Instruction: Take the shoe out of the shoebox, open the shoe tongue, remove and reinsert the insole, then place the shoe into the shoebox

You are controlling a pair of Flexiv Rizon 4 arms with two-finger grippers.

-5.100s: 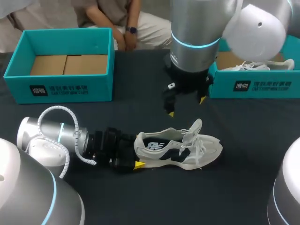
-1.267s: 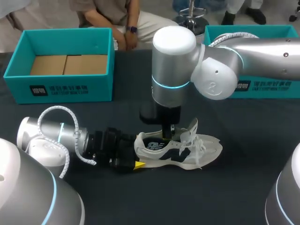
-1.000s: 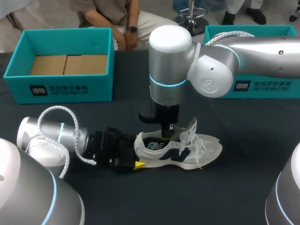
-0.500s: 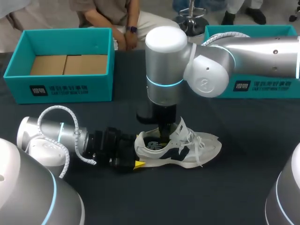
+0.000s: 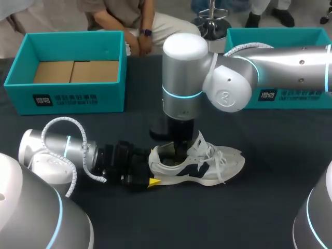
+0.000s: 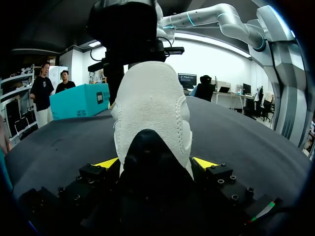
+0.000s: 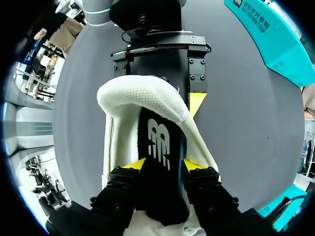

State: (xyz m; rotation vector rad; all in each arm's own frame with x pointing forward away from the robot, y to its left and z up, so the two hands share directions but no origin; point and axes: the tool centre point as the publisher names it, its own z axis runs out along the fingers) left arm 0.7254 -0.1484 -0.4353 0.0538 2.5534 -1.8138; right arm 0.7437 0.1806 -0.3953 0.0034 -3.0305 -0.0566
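Head view: left end effector is clamped on the heel of the shoe, which lies on the bench. Right end effector is down in the shoe's opening, pinching the insole. We'd peel it up and heelward slowly, with the left clamp firm so the shoe doesn't lift.

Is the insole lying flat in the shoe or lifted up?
Lifted: the right gripper is shut on the black insole, which rises out of the shoe, its far end inside the heel.
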